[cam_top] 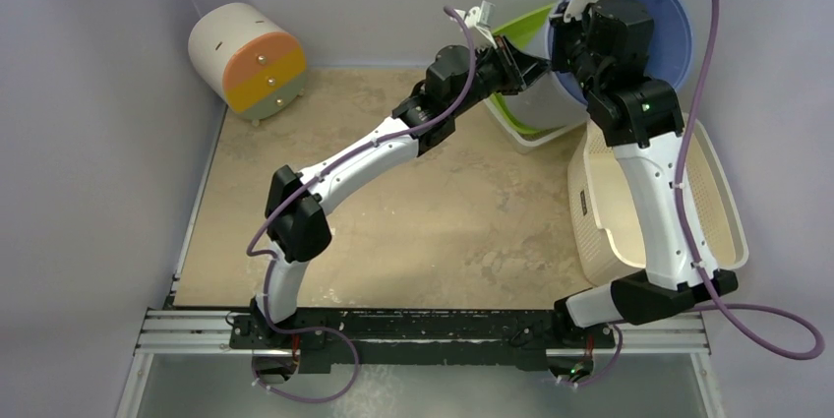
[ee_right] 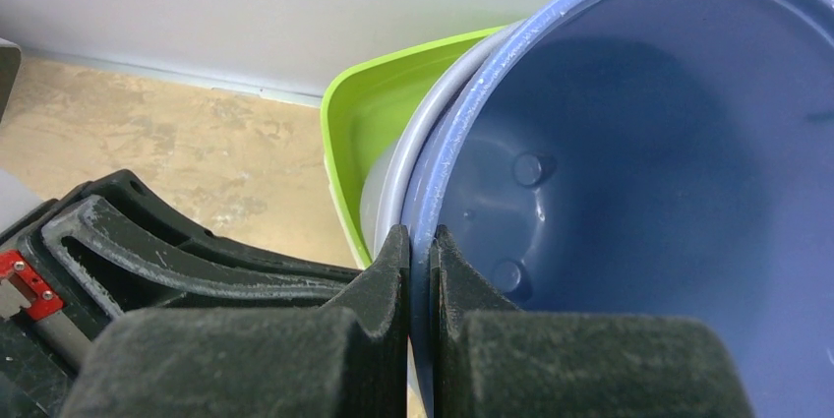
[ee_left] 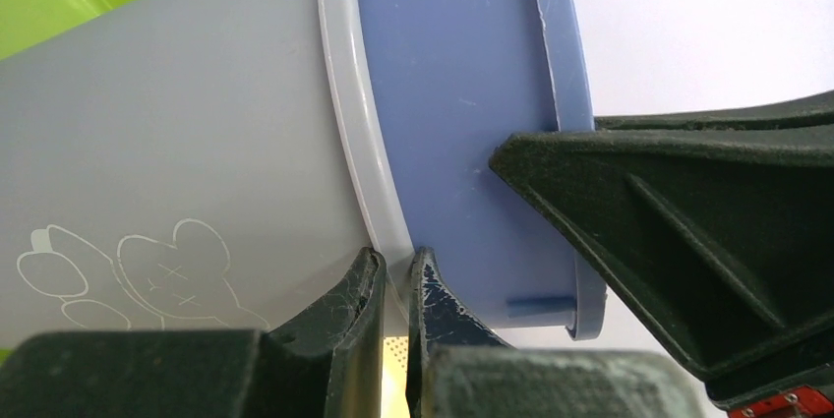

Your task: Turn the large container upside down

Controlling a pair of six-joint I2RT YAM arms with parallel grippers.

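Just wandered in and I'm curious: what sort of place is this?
Probably a robot test cell in a lab, not a home: two white-and-black robot arms bolted to a metal rail, plain grey walls boxing in a beige tabletop, and household props like a cream perforated plastic basket.

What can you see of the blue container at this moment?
The blue container looks like smooth plastic, round, with a scuffed rim and moulded dimples inside. It is tipped steeply, empty as far as shows, nested in a grey container that leans in a green bin. The right end effector is shut on its rim; the left end effector pinches the grey rim just beside it.
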